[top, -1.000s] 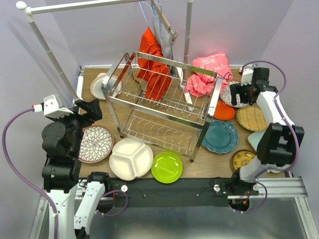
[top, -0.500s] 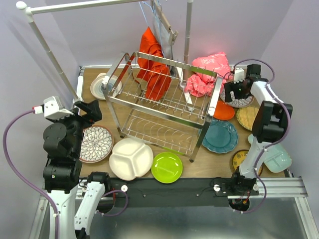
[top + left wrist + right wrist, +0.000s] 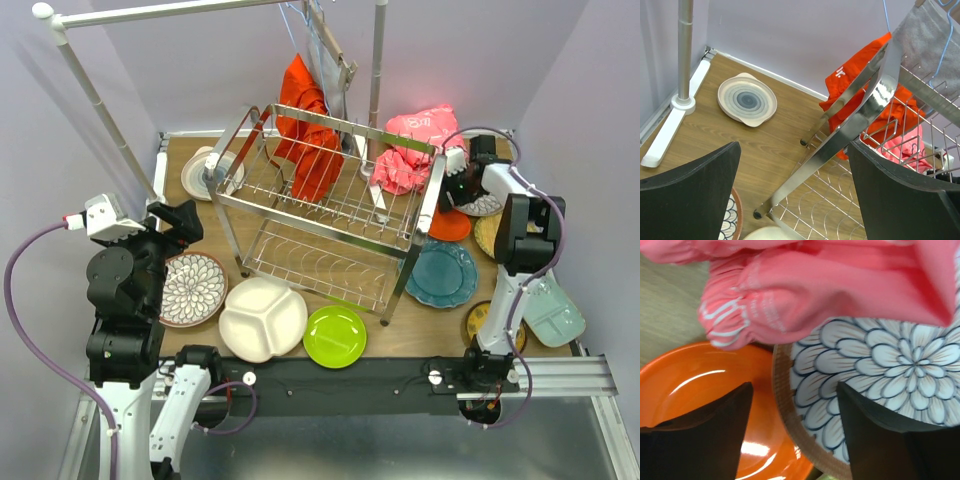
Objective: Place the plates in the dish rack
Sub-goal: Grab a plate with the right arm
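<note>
Rim of the floral plate (image 3: 890,365) sits between my right tool's (image 3: 794,390) parted fingers, just beside the orange plate (image 3: 690,380); I'd close squarely, clear of the pink cloth (image 3: 840,280).

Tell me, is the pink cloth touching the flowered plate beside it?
Touching: the right wrist view shows the pink cloth draped over the flowered plate.

Rack (image 3: 860,115): polished steel bar and wire, mirror-bright.
Table (image 3: 765,145): wood-grain top, smooth, low sheen.
Orange plate (image 3: 695,375): glossy glaze with bright highlights.
Floral plate (image 3: 880,370): smooth white face; brown, matt rim.
Pink cloth (image 3: 830,285): soft fabric, gathered, matt.
Lime plate (image 3: 335,336): glossy.
Divided plate (image 3: 262,318): plain white, matt.
Right fingers (image 3: 695,440): black, matt, plastic-looking.
</note>
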Robot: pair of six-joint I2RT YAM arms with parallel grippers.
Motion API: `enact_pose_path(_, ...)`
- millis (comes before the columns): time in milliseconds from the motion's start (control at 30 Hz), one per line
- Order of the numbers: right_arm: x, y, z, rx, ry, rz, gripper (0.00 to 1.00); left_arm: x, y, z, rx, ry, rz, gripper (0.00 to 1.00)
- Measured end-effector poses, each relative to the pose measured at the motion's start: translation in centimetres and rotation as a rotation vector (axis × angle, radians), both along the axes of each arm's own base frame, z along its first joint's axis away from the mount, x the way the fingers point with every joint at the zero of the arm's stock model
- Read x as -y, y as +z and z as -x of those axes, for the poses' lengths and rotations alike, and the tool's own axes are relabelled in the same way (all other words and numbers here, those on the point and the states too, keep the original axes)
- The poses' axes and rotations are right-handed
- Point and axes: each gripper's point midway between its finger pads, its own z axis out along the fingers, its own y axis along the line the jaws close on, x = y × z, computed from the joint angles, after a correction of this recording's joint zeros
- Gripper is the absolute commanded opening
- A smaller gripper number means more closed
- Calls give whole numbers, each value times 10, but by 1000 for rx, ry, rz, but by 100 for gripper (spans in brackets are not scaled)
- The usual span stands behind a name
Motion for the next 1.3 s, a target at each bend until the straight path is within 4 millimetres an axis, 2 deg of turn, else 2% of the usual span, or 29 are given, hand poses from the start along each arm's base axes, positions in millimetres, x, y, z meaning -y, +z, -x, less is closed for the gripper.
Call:
enact_pose_path(333, 11, -4, -12, 17, -19, 57, 54, 0, -2, -3, -10, 0, 2, 98)
enact_pose_path(567, 18, -1, -20, 43, 6, 120, 28, 0, 0, -5, -6, 0, 3, 98)
enact_pose_path(633, 22, 3, -25, 62, 15, 149, 24, 0, 1, -5, -3, 0, 4, 98)
enact_pose_path(733, 28, 11, -36, 106, 29, 186, 13, 0, 4, -5, 3, 0, 4, 98)
enact_pose_path(867, 35, 25, -43, 149, 38, 235, 1, 0, 17, -2, 32, 3, 5, 98)
enact_pose_path(1033, 44, 56, -46, 216, 27, 262, 1, -1, 39, 6, 85, 6, 9, 98)
enact_pose_path(1300, 34, 77, -19, 202, -1, 186, 1, -1, 93, 17, 202, 3, 20, 96)
